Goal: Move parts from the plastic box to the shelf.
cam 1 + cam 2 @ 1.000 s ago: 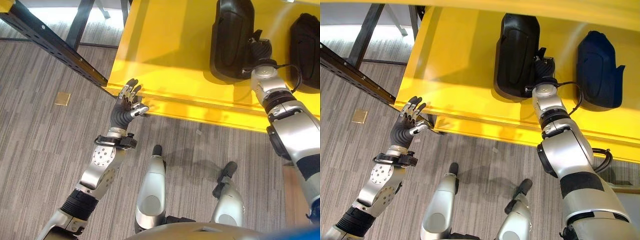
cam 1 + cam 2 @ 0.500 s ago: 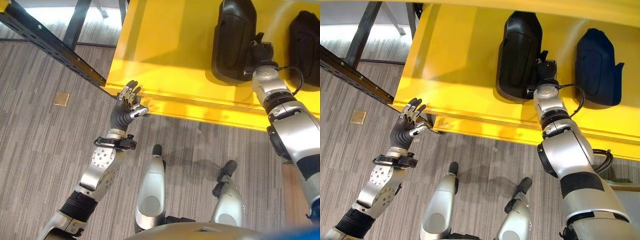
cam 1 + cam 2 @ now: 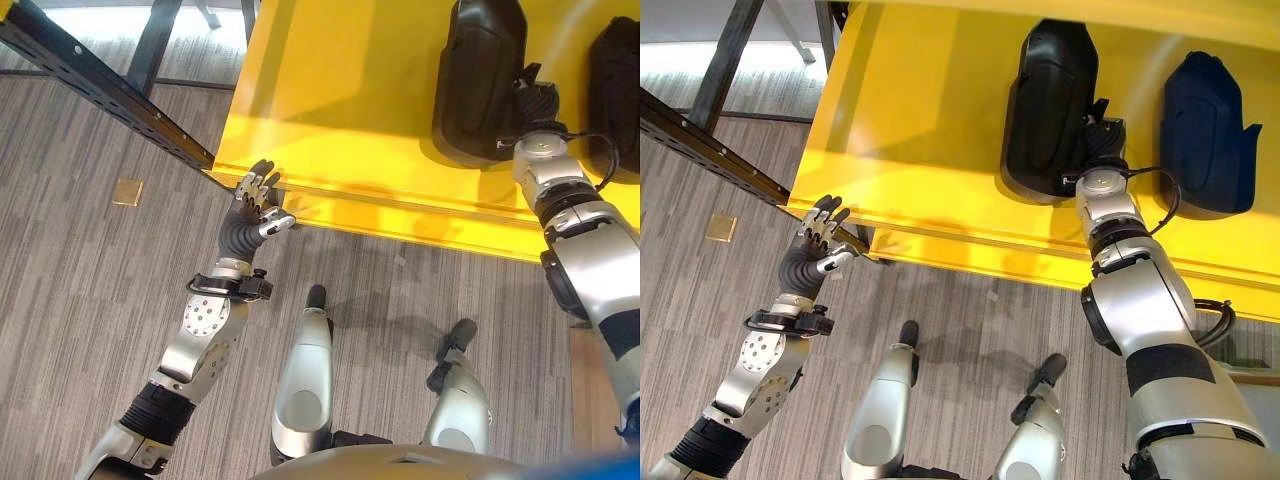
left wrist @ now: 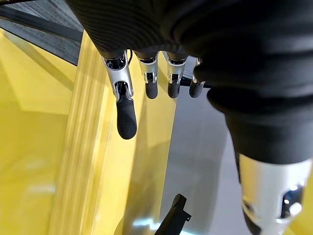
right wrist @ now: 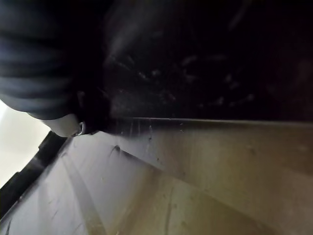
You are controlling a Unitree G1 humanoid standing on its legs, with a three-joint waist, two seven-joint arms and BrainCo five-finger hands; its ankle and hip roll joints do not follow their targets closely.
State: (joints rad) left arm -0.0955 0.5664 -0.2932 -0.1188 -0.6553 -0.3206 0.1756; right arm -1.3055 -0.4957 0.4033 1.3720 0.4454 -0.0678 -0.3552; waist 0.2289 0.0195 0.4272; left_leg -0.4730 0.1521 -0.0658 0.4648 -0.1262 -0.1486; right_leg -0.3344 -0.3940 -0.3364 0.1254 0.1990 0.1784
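Observation:
A yellow shelf (image 3: 340,100) carries one black and one dark blue moulded part. My right hand (image 3: 1104,140) rests against the right side of the black part (image 3: 1050,100), its fingers hidden by the part. Seen from the right wrist, the part's dark surface (image 5: 205,58) is very close. The dark blue part (image 3: 1205,120) lies to the right of it on the same shelf. My left hand (image 3: 250,215) is held up open at the shelf's front left corner with nothing in it; its straight fingers (image 4: 127,112) hang beside the yellow edge.
A dark metal rack beam (image 3: 100,90) runs diagonally at the upper left, left of the shelf. A small tan square (image 3: 128,191) lies on the grey striped floor. The left half of the shelf is bare.
The black part and my right hand have shifted a little to the right. The left hand has stayed put.

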